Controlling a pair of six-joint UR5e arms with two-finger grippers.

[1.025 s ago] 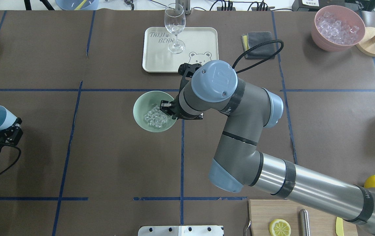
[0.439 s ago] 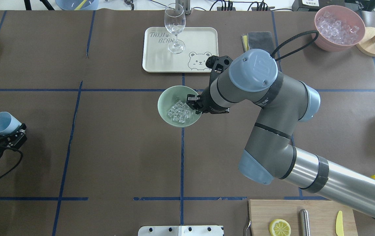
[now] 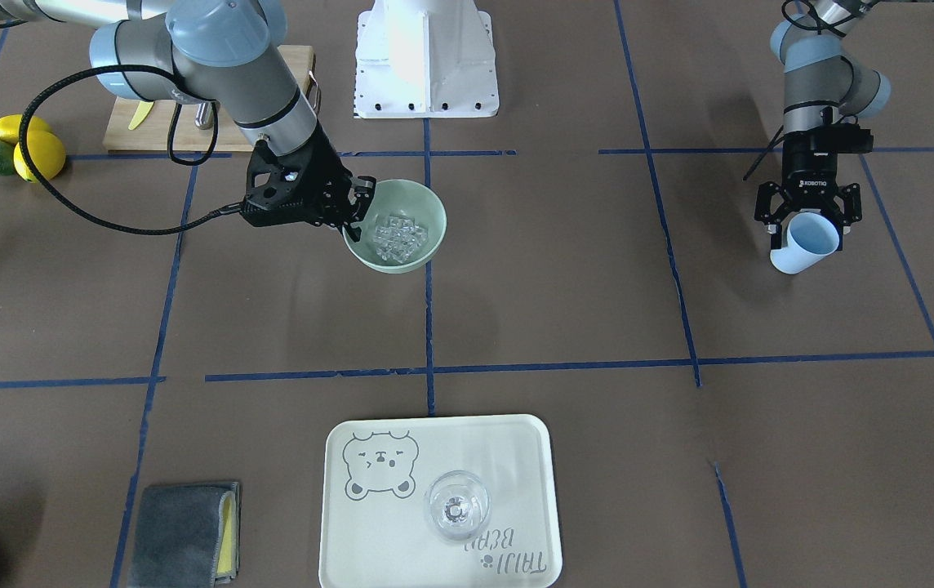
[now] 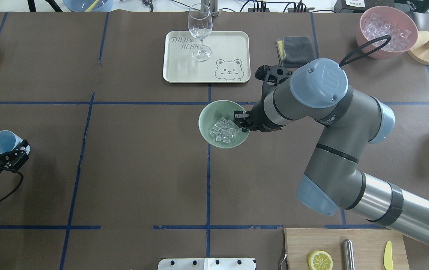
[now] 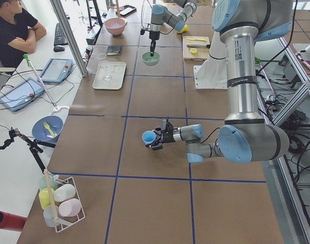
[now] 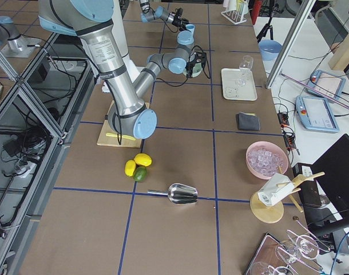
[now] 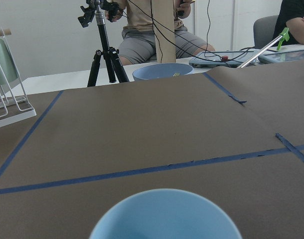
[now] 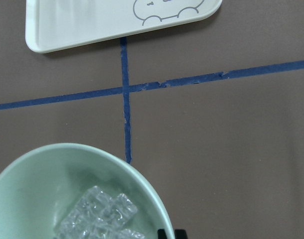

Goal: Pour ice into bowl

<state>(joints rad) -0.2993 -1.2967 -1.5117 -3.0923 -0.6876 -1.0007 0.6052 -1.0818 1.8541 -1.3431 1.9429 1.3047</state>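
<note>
The rim of the mint-green bowl (image 4: 206, 117) is being pinched between the closed fingers of the right gripper (image 4: 243, 123), the ice (image 4: 222, 131) lying heaped just beside them inside. Well apart, a light-blue cup (image 3: 798, 249) is being clasped by the left gripper (image 3: 807, 227). Since only one edge is being gripped, the bowl could be tipped or dropped and cubes spilled.

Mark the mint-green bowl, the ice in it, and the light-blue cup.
mint-green bowl (image 4: 207, 120): overhead exterior view, bare inner wall.
ice (image 4: 222, 131): overhead exterior view, middle of the pile.
light-blue cup (image 3: 793, 255): exterior front-facing view, outer wall.
</note>
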